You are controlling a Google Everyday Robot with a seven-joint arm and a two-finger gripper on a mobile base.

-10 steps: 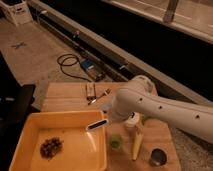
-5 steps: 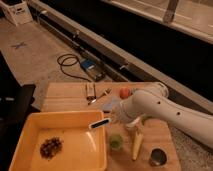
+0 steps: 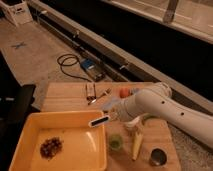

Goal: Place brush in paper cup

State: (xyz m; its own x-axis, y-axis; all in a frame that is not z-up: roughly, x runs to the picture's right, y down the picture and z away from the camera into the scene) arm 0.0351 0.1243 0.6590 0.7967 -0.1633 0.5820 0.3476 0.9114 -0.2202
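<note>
Robot test lab, seen from my remote station: a wooden bench [image 3: 65,97] stands on bare speckled floor [image 3: 35,47] along a long dark wall [image 3: 150,40], with a coiled cable [image 3: 67,62] and blue device [image 3: 91,67] lying beyond its far edge. The gripper [image 3: 114,116], clamped on the brush [image 3: 99,120], hangs over the yellow tray's [image 3: 60,116] far right corner.

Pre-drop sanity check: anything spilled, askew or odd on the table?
Nothing odd: a bunch of dark grapes lying in the yellow tray, not spilled. The gripper, by the tray's far right corner, is shut on the brush, held roughly level. The paper cup and green cup stand upright.
</note>
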